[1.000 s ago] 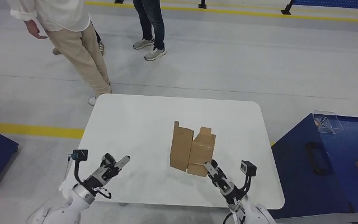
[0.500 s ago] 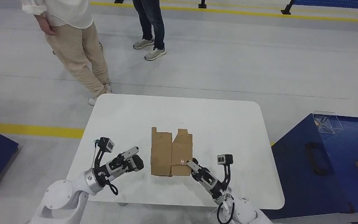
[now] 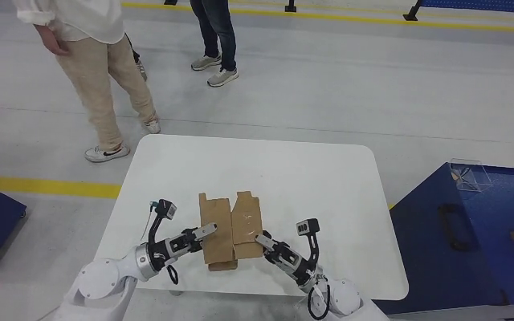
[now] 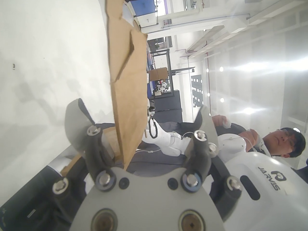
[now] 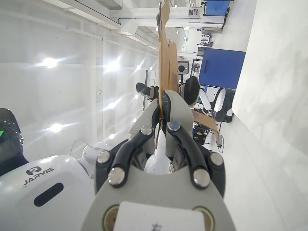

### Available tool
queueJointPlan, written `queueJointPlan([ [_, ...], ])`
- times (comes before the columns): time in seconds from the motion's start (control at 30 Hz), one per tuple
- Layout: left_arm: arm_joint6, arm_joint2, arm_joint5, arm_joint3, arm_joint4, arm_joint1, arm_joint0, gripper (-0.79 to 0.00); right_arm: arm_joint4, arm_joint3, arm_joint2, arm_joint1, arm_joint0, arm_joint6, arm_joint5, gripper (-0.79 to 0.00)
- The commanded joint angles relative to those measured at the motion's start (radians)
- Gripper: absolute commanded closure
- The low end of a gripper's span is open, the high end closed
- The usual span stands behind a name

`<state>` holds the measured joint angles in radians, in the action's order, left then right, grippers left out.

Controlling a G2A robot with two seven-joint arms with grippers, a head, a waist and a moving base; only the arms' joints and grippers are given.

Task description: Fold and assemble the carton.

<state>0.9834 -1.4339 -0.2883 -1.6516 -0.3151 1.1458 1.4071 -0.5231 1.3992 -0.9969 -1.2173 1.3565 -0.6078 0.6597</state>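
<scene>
A flat brown carton (image 3: 229, 229) with flaps along its far edge is held tilted over the table's front part. My right gripper (image 3: 259, 238) is shut on its right near edge; the right wrist view has the carton (image 5: 166, 68) edge-on, pinched between the right gripper's (image 5: 161, 111) fingers. My left gripper (image 3: 210, 231) sits at the carton's left side. In the left wrist view the left gripper (image 4: 142, 123) is open and a carton (image 4: 125, 73) panel runs between its spread fingers (image 4: 77, 118), touching neither pad.
The white table (image 3: 321, 176) has bare room behind and to the right of the carton. Its front edge lies just beneath both grippers. A blue cabinet (image 3: 462, 233) stands off the right side. People stand on the floor beyond the far edge.
The carton has travelled left and toward the front edge with the right gripper holding it. The left arm has come in from the left until its open fingers straddle the carton.
</scene>
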Motion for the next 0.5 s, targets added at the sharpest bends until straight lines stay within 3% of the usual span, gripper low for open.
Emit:
queueJointPlan([
  [0.0,0.011,-0.003,-0.001,-0.002,-0.011,-0.002,0.005,0.0,-0.001,-0.002,0.001,-0.001,-0.001,-0.001,0.0,0.0],
  [0.23,0.018,-0.006,0.0,-0.007,0.0,-0.005,0.006,0.0,0.001,0.001,0.0,-0.003,0.004,-0.022,-0.007,0.0],
  [0.27,0.018,-0.006,0.0,-0.007,0.0,-0.005,0.006,0.0,0.001,0.001,0.0,-0.003,0.004,-0.022,-0.007,-0.172],
  [0.3,0.018,-0.006,0.0,-0.007,0.0,-0.005,0.006,0.0,0.001,0.001,0.0,-0.003,0.004,-0.022,-0.007,-0.785],
  [0.47,0.018,-0.006,0.0,-0.007,0.0,-0.005,0.006,0.0,0.001,0.001,0.0,-0.003,0.004,-0.022,-0.007,-0.785],
])
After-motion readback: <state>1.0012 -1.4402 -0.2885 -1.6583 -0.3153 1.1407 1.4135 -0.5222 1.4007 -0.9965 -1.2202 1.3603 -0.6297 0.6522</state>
